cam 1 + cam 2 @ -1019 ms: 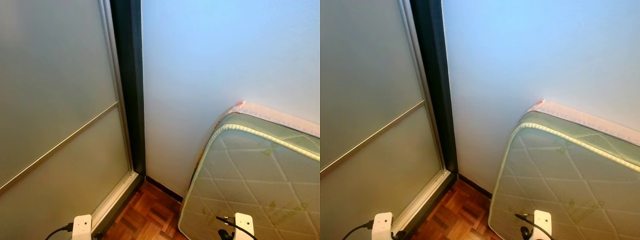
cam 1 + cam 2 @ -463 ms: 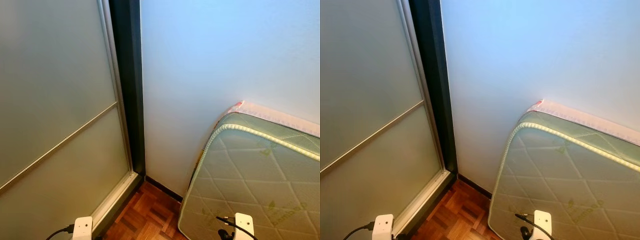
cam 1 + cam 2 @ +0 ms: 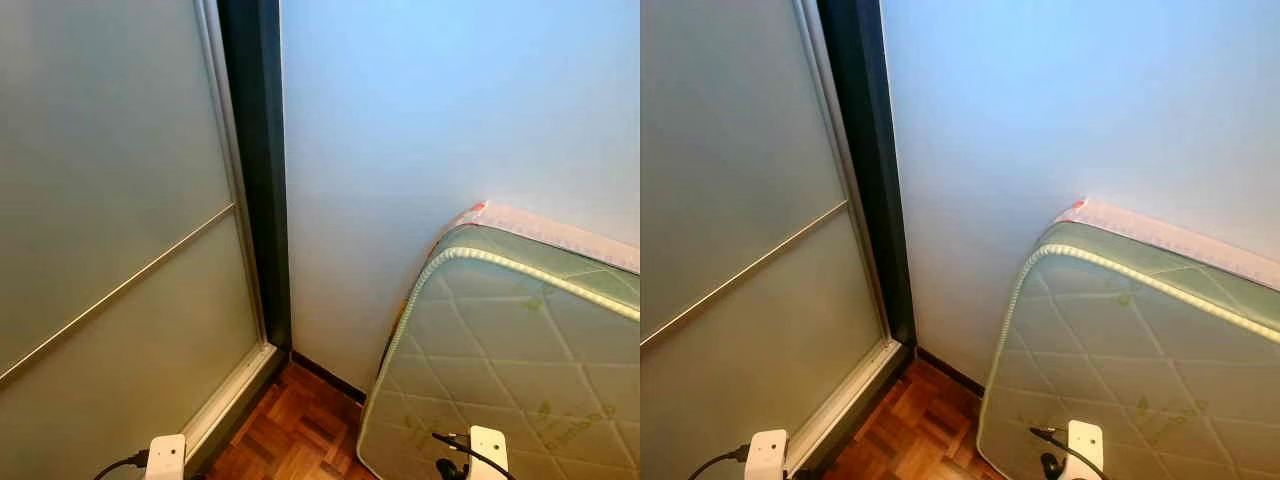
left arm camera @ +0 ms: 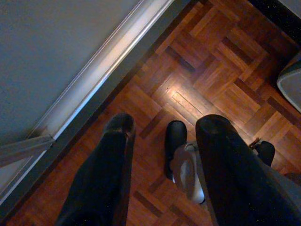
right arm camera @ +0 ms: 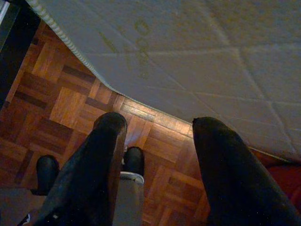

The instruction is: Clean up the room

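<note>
A green quilted mattress (image 3: 510,360) leans upright against the pale wall (image 3: 420,120) on my right. Its lower edge rests on the parquet floor (image 5: 66,103) in the right wrist view. My left gripper (image 4: 164,136) hangs open over bare parquet beside the door track, nothing between its fingers (image 4: 108,169). My right gripper (image 5: 160,127) is also open and holds nothing, pointing down just in front of the mattress (image 5: 211,56). The white wrist ends of both arms (image 3: 165,455) (image 3: 487,450) peek in at the bottom of the head views.
A frosted sliding door (image 3: 110,200) with a dark frame (image 3: 262,170) fills the left side and meets the wall in a corner close ahead. Its metal track (image 4: 99,70) runs along the floor. My own feet (image 4: 175,141) stand on the narrow strip of parquet (image 3: 290,430).
</note>
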You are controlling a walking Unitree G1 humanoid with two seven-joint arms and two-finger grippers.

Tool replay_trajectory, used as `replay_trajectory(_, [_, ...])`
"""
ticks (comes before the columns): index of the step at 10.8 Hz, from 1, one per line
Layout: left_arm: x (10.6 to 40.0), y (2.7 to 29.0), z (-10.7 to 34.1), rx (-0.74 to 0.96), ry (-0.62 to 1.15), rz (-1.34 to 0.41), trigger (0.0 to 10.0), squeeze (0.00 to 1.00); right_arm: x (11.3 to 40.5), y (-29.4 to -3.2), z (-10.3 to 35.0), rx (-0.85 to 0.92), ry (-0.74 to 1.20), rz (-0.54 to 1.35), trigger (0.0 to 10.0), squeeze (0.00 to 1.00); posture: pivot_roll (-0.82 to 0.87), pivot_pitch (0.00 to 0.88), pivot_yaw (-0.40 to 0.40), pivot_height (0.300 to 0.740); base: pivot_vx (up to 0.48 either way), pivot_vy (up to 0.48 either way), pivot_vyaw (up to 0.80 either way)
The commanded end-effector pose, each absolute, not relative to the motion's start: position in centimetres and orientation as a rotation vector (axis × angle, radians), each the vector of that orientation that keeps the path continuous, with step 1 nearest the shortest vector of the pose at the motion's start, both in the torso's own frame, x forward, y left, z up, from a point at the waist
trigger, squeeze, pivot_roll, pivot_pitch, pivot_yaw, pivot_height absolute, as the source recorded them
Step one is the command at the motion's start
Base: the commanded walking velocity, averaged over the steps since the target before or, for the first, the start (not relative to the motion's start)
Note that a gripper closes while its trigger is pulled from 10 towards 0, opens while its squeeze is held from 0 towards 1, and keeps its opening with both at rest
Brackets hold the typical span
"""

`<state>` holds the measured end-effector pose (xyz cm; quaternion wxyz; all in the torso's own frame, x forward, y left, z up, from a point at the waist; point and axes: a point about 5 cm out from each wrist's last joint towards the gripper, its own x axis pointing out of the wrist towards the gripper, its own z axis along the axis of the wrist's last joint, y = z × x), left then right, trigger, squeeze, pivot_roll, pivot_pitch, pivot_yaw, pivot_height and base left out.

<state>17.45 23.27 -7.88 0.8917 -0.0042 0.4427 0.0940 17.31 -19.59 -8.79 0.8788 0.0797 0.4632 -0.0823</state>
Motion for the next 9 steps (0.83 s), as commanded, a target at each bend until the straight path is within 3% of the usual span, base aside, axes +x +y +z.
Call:
replay_trajectory(1, [16.89, 23.57, -8.1, -0.003, 0.945, 0.199, 10.0, 0.0, 17.45, -19.58, -8.73, 0.174, 0.964, -0.18, 10.0, 0.0, 0.22, 0.012, -0.035, 0.74, 0.0, 0.0, 0.0])
replay_trajectory(9, [17.08, 23.61, -8.01, 0.007, 0.945, 0.202, 10.0, 0.0, 17.56, -19.54, -8.69, 0.176, 0.961, -0.171, 10.0, 0.0, 0.24, 0.04, -0.046, 0.74, 0.0, 0.0, 0.0])
